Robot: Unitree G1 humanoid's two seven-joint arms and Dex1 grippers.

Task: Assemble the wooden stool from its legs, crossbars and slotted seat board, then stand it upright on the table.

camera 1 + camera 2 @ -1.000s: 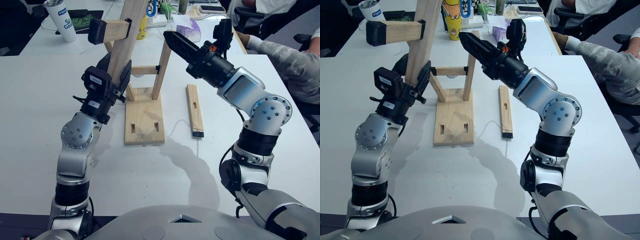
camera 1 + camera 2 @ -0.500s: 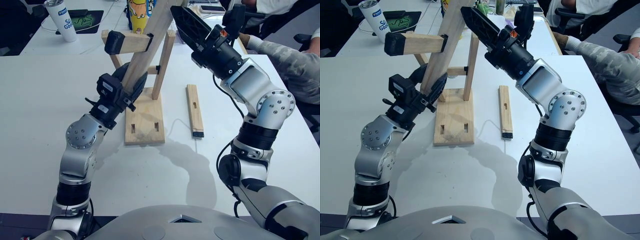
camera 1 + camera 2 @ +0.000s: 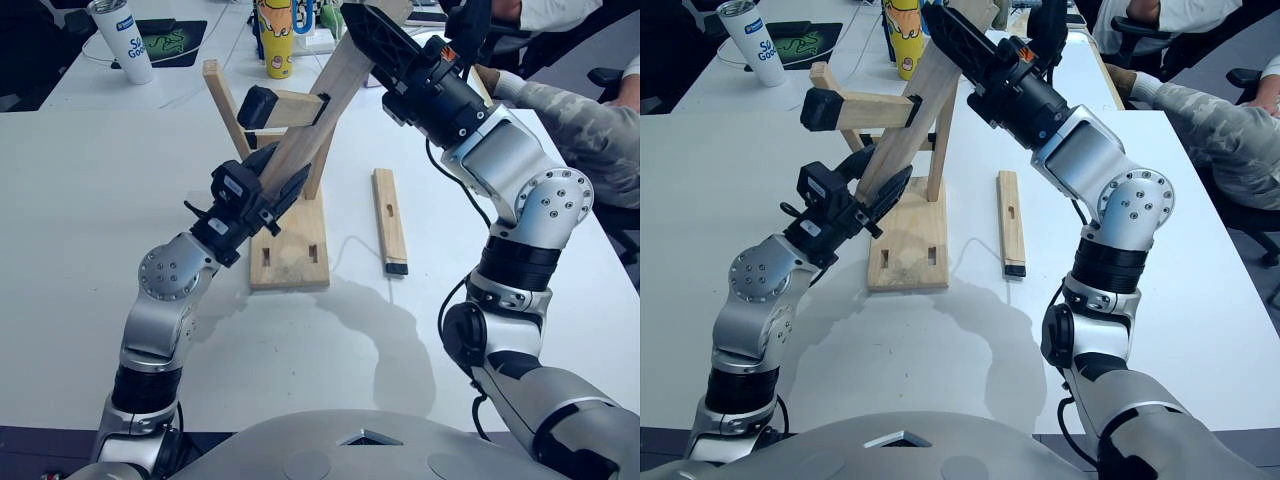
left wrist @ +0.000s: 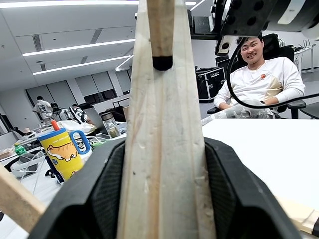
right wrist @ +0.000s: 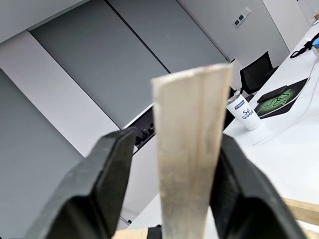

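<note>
1. Our left pincer (image 3: 265, 185) is clenching the lower part of a long pale wooden leg (image 3: 322, 105), with both fingers pressing flat against its sides in the left wrist view.
2. We are holding that leg in the air above the far end of the flat pale wooden seat board with rectangular slots (image 3: 290, 250), and it is slanting up and to our right.
3. A short pale wooden crossbar with a black end cap (image 3: 285, 107) is sticking out sideways from the held leg, toward our left.
4. Our right pincer (image 5: 177, 137) is straddling the upper end of the same leg. It is spread apart, one finger lying against the wood and a gap showing on the other side.
5. The seat board is lying flat on the white surface (image 3: 80, 200), between our two arms.
6. A second pale wooden leg (image 3: 222, 100) is rising tilted from the board's far end, behind the held leg.
7. A loose pale wooden bar with a slot and a black tip (image 3: 390, 220) is lying flat on the surface just to the right of the board, apart from it.
8. A yellow cartoon mug (image 3: 277, 35) and a white tumbler (image 3: 122, 35) are standing farther back.
</note>
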